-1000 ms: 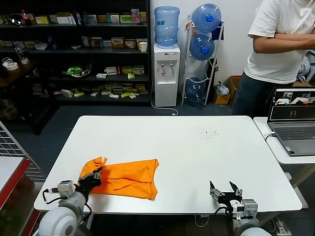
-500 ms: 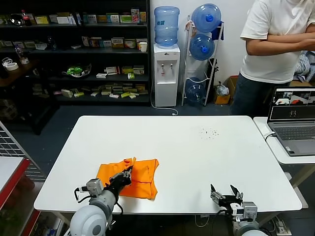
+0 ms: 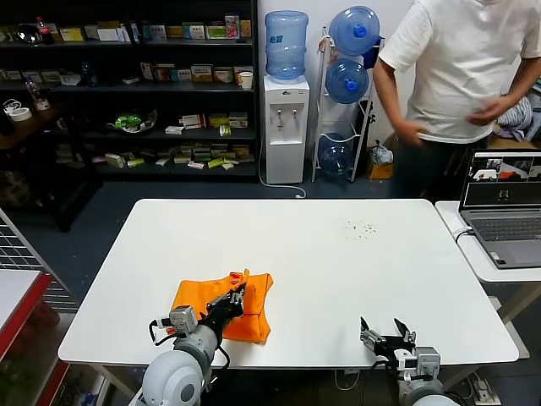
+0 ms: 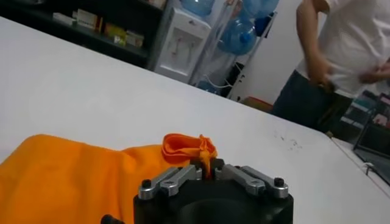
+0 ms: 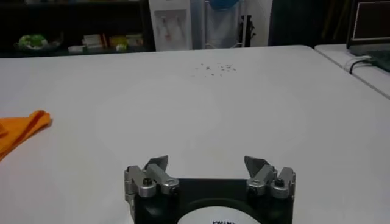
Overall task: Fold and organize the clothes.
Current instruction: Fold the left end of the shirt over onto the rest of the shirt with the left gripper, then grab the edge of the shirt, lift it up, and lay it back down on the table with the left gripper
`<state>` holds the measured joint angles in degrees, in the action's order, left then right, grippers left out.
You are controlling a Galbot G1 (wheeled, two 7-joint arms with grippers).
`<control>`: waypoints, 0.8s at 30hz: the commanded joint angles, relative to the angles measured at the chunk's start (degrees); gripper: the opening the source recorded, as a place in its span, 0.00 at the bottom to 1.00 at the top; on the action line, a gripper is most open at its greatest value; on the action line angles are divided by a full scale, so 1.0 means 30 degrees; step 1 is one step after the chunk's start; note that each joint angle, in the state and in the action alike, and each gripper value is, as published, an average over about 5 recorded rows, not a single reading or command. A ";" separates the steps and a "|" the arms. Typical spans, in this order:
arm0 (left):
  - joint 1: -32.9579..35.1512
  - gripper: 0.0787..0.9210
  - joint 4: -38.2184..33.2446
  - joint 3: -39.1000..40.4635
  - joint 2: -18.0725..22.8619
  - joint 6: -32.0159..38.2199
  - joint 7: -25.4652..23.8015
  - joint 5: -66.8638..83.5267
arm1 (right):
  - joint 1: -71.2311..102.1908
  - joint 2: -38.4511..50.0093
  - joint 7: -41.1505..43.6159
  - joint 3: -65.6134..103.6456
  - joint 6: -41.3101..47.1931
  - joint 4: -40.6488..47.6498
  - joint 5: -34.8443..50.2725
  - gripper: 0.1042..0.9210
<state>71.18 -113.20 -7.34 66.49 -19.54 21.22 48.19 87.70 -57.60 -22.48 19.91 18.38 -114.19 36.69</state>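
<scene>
A bright orange cotton T-shirt [image 3: 221, 306] lies partly folded on the near left part of a white rectangular table [image 3: 321, 254], close to the table's front edge, as the robot's left gripper [image 3: 232, 301] holds a bunched fold of the fabric over the garment's right-hand portion. From the left wrist camera, the left gripper [image 4: 207, 172] has its two metal fingers [image 4: 171, 179] pressed together with a gathered peak of the orange T-shirt [image 4: 73, 176] pinched between them, the cloth standing up in a small crest just beyond the fingertips while the rest of the shirt spreads flat on the table [image 4: 91, 91]. The right gripper [image 3: 386, 331] hangs at the table's near edge on the right side, well apart from the shirt and holding nothing; the right wrist camera shows the right gripper [image 5: 209, 164] with its fingers spread wide over bare tabletop [image 5: 201, 109], and a corner of the orange shirt [image 5: 21, 131] is visible far off to one side. A scatter of small dark specks [image 3: 360, 227] marks the table's far right area. A grey open laptop [image 3: 504, 207] sits on a neighbouring white side table [image 3: 473, 254], and a person in a white T-shirt [image 3: 465, 68] stands behind it beside a rack of blue water bottles [image 3: 353, 59].
</scene>
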 commanded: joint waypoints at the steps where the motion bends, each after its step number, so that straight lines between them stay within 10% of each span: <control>1: 0.0408 0.22 0.0033 -0.0043 -0.0038 0.0071 -0.0699 -0.0619 | -0.0031 0.0033 0.0057 -0.0018 -0.0019 0.0008 0.0039 0.88; 12: 0.1831 0.60 -0.1603 -0.2226 -0.1895 0.0007 -0.1244 -0.0162 | -0.0442 0.0025 0.0136 -0.0579 -0.0036 0.0098 0.0040 0.88; 24: 0.3021 0.88 0.1839 -0.5247 -0.8022 0.0057 -0.5841 0.1442 | -0.0314 0.0139 0.0327 -0.0659 -0.0158 -0.0402 0.0073 0.88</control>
<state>78.23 -113.25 -17.65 54.81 -19.35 12.02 49.83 86.75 -57.22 -21.64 18.15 18.03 -114.86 36.84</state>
